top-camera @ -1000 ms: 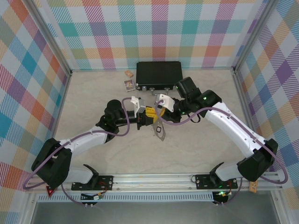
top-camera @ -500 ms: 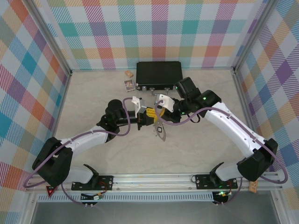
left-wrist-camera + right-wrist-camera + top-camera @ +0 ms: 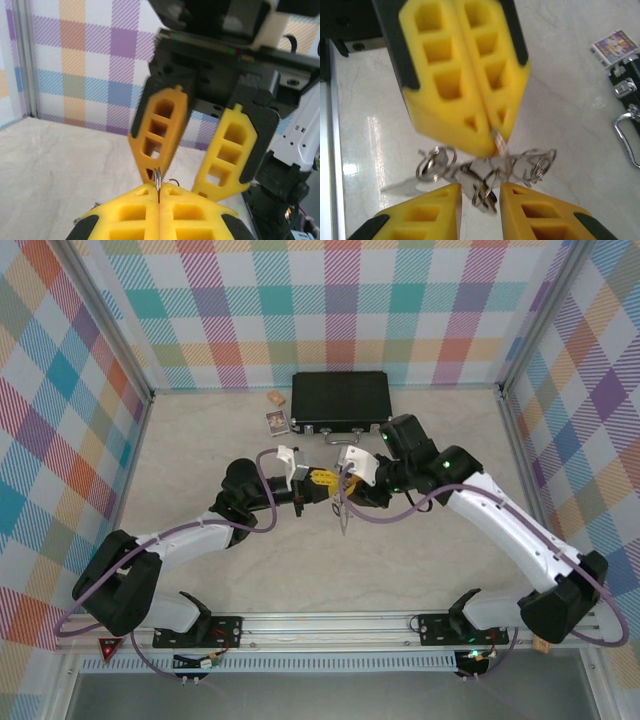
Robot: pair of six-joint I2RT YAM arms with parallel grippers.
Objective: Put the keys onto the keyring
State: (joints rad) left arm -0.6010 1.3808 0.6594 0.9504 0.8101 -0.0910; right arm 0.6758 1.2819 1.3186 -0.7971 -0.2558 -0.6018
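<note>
Over the middle of the table (image 3: 200, 455), in front of the black case (image 3: 340, 398), both arms are nose to nose, and this is tight work. Left gripper (image 3: 158, 199) is clamped right down, fingers pressed flat together, nipping a sliver of the keyring (image 3: 343, 516) at the very tips, so the hoop hangs edge-on below it, clear of the table. Right gripper (image 3: 480, 189) is slightly open, gripping nothing, its two fingers straddling the bunch of wire loops dangling from that pinch. Keys (image 3: 402, 186) are in that same dangling bunch, one blade poking out sideways; it's too blurred to tell which loop carries which. Now the danger, as I read it: the hold is on thin wire with almost no finger behind it, so any sideways tug from the right could slide the ring out and drop the whole lot. Closing on that tangle could also catch the wrong loop or a key blade instead of the one wanted. And with the tips this close, a small misjudged advance knocks finger against finger.
</note>
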